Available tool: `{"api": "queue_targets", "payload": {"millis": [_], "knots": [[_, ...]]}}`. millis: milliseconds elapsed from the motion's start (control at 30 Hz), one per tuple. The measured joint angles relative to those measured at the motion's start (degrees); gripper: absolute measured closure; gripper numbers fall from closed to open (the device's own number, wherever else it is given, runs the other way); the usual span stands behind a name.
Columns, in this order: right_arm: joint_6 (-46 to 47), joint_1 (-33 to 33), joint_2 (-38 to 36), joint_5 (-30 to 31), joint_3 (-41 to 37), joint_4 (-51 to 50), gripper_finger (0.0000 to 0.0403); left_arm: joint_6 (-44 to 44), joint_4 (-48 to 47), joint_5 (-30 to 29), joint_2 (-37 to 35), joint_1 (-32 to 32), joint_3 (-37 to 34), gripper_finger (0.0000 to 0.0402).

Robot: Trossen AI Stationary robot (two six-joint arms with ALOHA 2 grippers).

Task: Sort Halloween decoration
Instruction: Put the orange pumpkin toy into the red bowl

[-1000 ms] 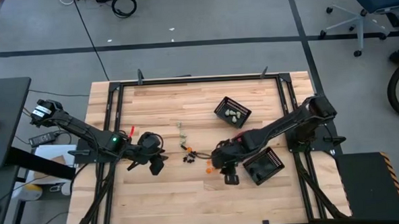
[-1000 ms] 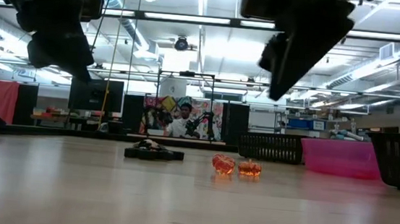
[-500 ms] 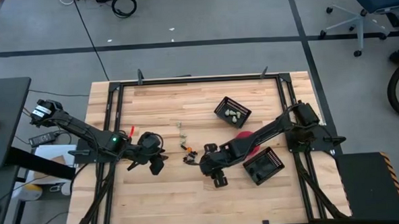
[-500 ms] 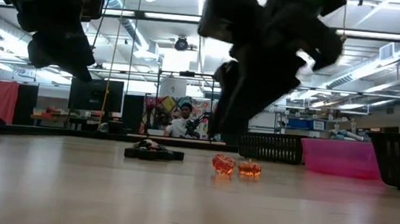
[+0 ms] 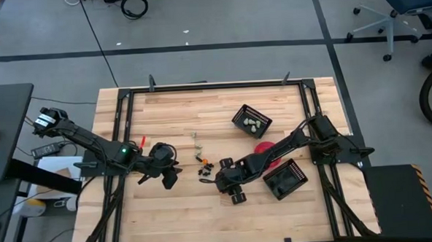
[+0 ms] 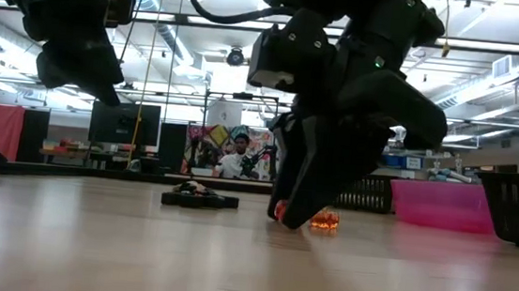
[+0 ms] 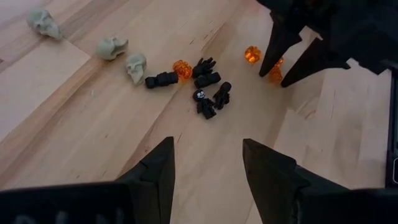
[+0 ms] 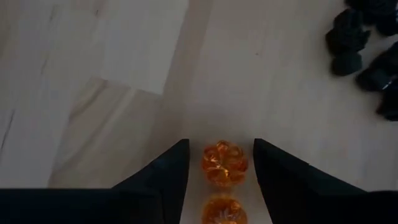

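Tiny trinkets lie on the table's middle: three pale skulls, several black pieces and orange pumpkins. My right gripper is open, its fingertips down at the tabletop. One finger stands on each side of an orange pumpkin, with a narrow gap on both sides. A second pumpkin lies nearer my wrist between the fingers. My left gripper is open and hovers left of the pile, touching nothing.
A black slatted basket holding pale pieces sits toward the far right. A second black basket sits near the right edge. The pink bowl shows partly under my right arm. Bare wood lies near and far of the pile.
My right gripper has moved toward the table's left and come down to the tabletop, so that its open fingers now stand around the orange pumpkins. The trinkets have stayed where they were.
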Motion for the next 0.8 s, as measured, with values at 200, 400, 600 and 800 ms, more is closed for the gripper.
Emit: {"api": "queue_targets", "payload": {"millis": [200, 400, 600, 800], "knots": [[-1.41, 0.11, 0.15, -0.02, -0.33, 0.16, 0.0255, 0.02, -0.08, 0.00, 0.00, 0.00, 0.00, 0.0239], [-1.55, 0.15, 0.22, -0.08, -0.40, 0.27, 0.0303, 0.00, -0.24, 0.02, 0.00, 0.00, -0.01, 0.0239], [-1.55, 0.11, 0.30, -0.26, -0.07, 0.02, 0.0317, 0.20, -0.31, 0.02, 0.00, 0.00, 0.00, 0.0239], [-1.57, 0.00, 0.31, -0.26, 0.76, -0.65, 0.0318, 0.22, -0.33, 0.02, 0.00, 0.00, 0.00, 0.0239]]}}
